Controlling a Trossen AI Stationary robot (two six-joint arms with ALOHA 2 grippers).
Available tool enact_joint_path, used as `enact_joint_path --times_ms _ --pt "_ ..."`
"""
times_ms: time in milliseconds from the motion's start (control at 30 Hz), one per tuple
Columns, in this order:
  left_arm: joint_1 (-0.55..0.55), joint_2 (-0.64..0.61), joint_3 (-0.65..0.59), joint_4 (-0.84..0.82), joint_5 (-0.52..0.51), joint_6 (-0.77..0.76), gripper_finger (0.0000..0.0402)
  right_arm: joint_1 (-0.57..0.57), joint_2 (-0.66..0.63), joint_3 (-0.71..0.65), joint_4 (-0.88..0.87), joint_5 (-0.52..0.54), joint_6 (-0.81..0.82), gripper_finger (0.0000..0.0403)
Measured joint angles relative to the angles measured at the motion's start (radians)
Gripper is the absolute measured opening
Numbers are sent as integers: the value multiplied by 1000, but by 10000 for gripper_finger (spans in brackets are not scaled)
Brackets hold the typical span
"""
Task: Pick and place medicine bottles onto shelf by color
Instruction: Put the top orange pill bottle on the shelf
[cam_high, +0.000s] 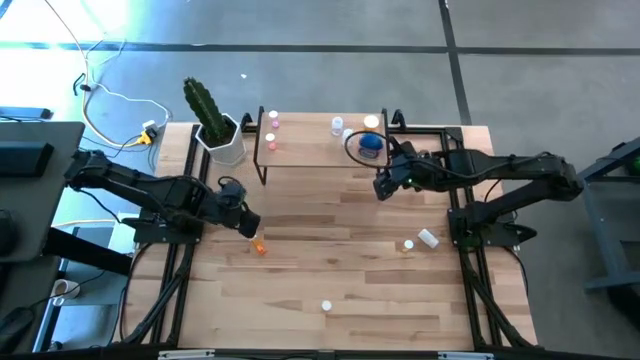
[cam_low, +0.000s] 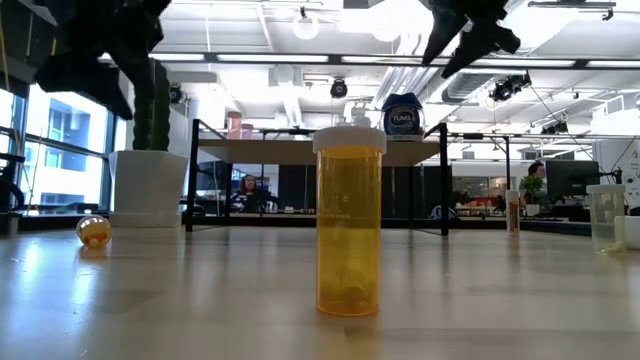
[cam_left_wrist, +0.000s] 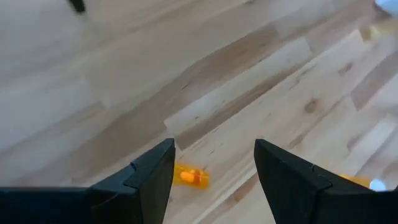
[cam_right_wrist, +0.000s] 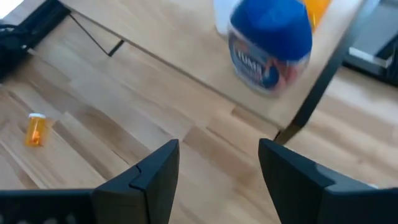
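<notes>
Orange bottle lies centre-left on table, just below left gripper, jaws wide, empty. Right gripper wide, empty, just below shelf with blue bottle.

Translucent glossy plastic orange bottle, wood-plank table

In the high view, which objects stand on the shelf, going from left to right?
Two pink bottles, one behind the other, then two white bottles, then the blue bottle with an orange-lit bottle behind it, all on the shelf.
</notes>
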Motion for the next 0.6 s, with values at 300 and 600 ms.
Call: enact_joint_path --times_ms 300,600 --pt "-70 24 -28 5 -43 -282 209 -55 -1 92 -1 0 -261 211" --pt "-143 130 -27 13 -17 -496 209 -119 -1 110 -13 -5 -442 211"
